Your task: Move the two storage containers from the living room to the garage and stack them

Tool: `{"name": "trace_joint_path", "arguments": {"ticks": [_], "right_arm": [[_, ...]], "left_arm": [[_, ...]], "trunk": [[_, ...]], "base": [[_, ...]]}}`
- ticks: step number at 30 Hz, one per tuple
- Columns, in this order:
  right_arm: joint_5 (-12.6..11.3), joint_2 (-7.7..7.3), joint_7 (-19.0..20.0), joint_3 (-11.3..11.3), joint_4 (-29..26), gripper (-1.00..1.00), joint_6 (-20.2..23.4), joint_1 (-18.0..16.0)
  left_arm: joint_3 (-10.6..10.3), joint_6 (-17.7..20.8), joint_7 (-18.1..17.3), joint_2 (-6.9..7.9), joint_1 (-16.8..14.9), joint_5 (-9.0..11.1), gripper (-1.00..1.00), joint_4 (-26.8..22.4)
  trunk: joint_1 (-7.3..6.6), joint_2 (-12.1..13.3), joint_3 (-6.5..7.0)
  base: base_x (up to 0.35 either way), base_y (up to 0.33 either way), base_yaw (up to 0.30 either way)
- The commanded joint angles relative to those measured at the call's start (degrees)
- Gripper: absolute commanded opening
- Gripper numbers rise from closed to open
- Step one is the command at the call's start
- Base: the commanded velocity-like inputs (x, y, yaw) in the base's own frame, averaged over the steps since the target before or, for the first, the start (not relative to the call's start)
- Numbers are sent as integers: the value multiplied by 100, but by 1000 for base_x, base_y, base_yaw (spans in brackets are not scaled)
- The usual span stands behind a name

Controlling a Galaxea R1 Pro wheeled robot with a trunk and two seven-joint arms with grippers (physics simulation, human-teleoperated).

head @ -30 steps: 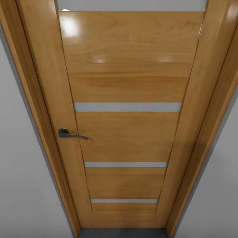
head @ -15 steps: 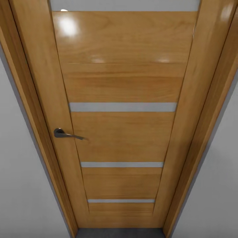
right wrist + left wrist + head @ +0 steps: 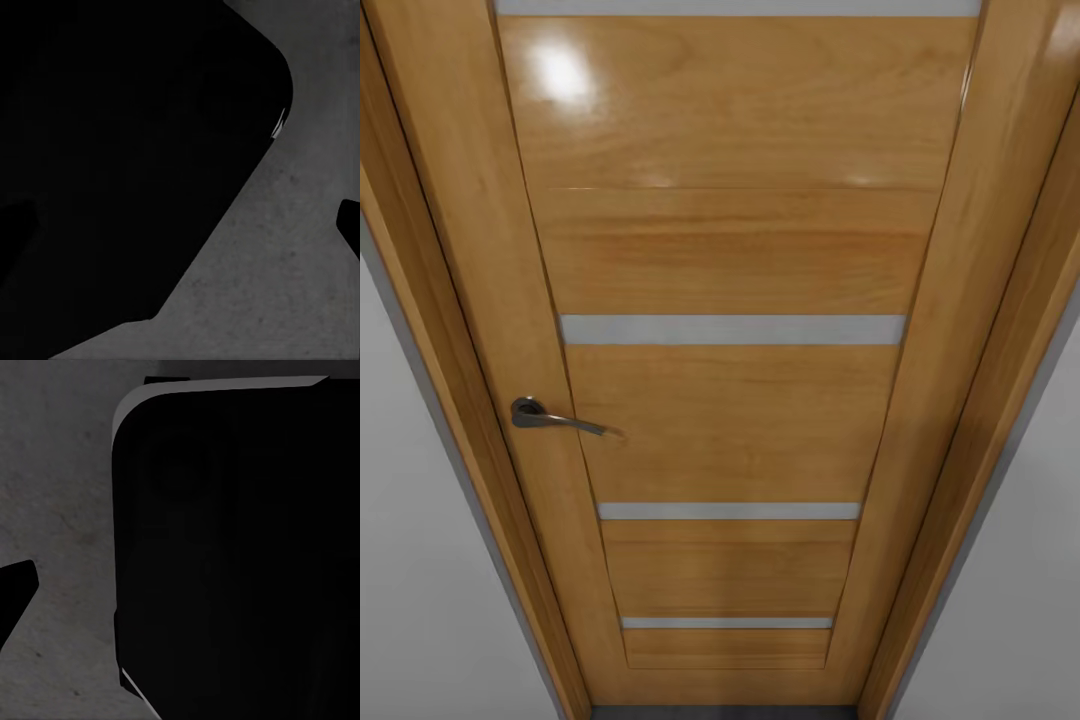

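- The orange-brown wooden door [image 3: 730, 250] now looks a bit bigger than before; the camera has moved closer, and the top strip is nearly cut off at 12 o'clock.
- A big black shape [image 3: 240, 547] hides much of the left wrist view; I cannot tell what it is.
- Grey speckled floor [image 3: 300, 270] shows beside a similar dark shape.
- The small dark handle [image 3: 550, 417] sits at 9 o'clock.
- Whether each claw is open or closed, I cannot tell.
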Motion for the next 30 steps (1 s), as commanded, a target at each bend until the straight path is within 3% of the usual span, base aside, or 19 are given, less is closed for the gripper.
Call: {"name": "trace_joint_path", "arguments": {"ticks": [1, 30], "right_arm": [[-1, 0, -3, 8, -1, 100, -16, 0], [-2, 1, -3, -10, -1, 100, -16, 0]], "left_arm": [[2, -15, 2, 0, -1, 10, 100, 1], [2, -15, 3, 0, -1, 10, 100, 1]], "trunk": [[0, -2, -4], [0, -2, -4]], "base": [[10, 0, 0], [1, 0, 0]]}}
